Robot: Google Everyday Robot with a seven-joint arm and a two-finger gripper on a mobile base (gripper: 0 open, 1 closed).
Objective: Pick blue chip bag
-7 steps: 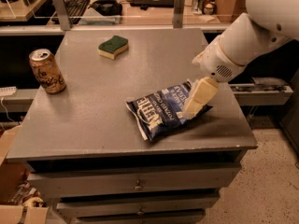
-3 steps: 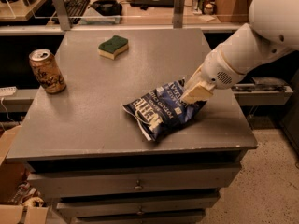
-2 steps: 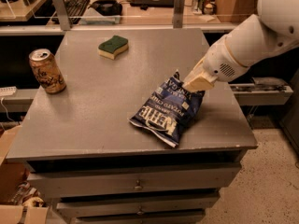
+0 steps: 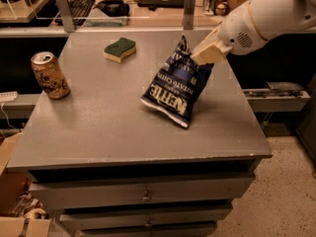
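Note:
The blue chip bag [image 4: 177, 85] is a crinkly navy bag with white lettering. It hangs in the air, upside down, over the right half of the grey table [image 4: 98, 127]. My gripper [image 4: 206, 53] is shut on the bag's upper right edge and holds it up. The cream fingers [image 4: 210, 51] pinch the bag from the right, with the white arm reaching in from the upper right. The bag's lower end is just above the tabletop or barely off it; I cannot tell which.
A brown soda can [image 4: 49, 75] stands at the table's left edge. A green and yellow sponge [image 4: 120, 49] lies at the back middle. Drawers [image 4: 143, 196] run below the tabletop. A desk with a keyboard [image 4: 81, 4] stands behind.
The bag lay flat on the table with my gripper at its right edge. Now it is lifted, hanging from my gripper, which has risen up and back.

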